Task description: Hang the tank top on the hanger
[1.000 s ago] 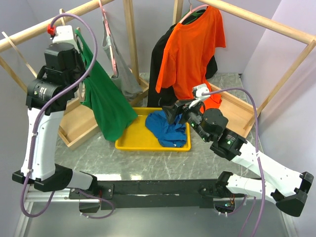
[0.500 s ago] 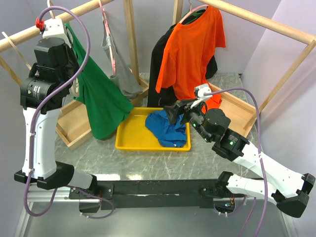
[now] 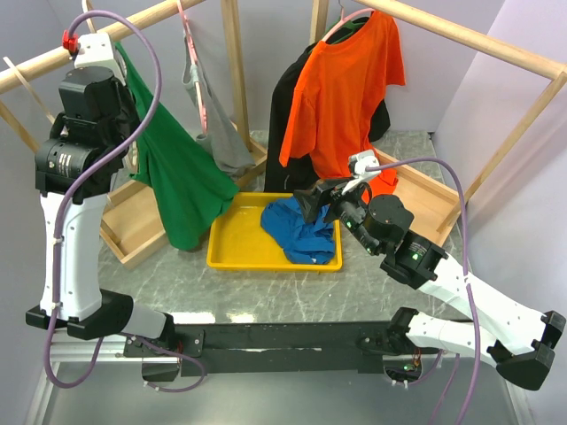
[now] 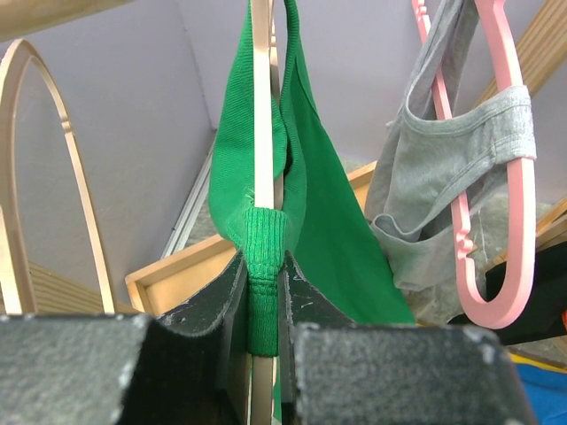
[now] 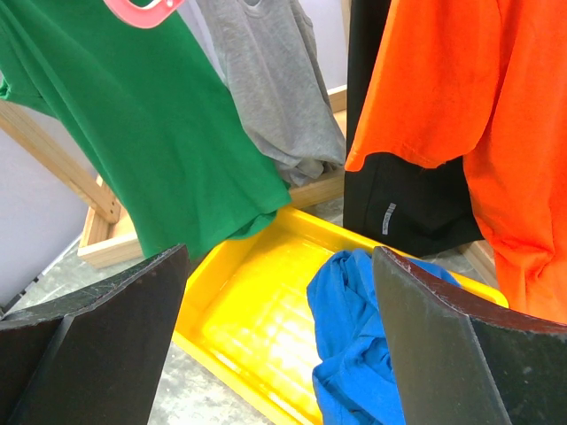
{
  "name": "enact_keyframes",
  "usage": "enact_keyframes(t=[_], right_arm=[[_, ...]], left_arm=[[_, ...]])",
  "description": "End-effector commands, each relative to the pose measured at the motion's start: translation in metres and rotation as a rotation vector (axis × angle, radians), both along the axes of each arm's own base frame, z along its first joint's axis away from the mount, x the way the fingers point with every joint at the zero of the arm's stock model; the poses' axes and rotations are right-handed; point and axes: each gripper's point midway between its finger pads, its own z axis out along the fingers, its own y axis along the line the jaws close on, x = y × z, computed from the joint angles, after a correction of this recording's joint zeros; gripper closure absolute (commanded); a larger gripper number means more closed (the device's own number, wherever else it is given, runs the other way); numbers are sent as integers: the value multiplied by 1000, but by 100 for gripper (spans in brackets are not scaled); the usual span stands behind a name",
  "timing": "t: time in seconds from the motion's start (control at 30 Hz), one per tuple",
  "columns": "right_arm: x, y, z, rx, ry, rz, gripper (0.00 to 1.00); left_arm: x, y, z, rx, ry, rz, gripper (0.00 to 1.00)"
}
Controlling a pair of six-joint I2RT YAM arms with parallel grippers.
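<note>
Far left, raised: the left hand [image 4: 263,288] pinches the tank top [image 4: 330,221] strap against the hanger [image 4: 261,115], the cloth draping below it. The right hand [image 5: 275,266] is spread wide above the yellow tray [image 5: 232,305].

Walls [image 3: 496,115] pale lilac-grey, plain, no windows in view. Table top [image 3: 292,292] grey marble-look w/ pale veins. Light-wood rack over it: slanted top rails L [image 3: 27,69] & R [image 3: 478,40], upright post [image 3: 235,62] centre back, low wood base frames L [image 3: 133,252] & R [image 3: 425,199] on table. Light soft, even.
</note>
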Motion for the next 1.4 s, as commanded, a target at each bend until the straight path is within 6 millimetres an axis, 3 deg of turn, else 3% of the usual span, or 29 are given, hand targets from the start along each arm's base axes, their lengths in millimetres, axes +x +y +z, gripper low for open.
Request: enact_keyframes(t=[0.0,0.3,0.83,1.37], right_arm=[[-2,-2,22,35,-38,2,9],[-2,1,21,37,-31,10,9],[0,7,10,42,-7,24,9],[-3,4,5,2,26,22,9]], left_arm=[[-22,14,65,-31,-235,41,94],[-36,18,70,-31,-268,40,94],[18,-25,4,-152,-142,-88,99],[35,-13,0,-201,-221,68,99]])
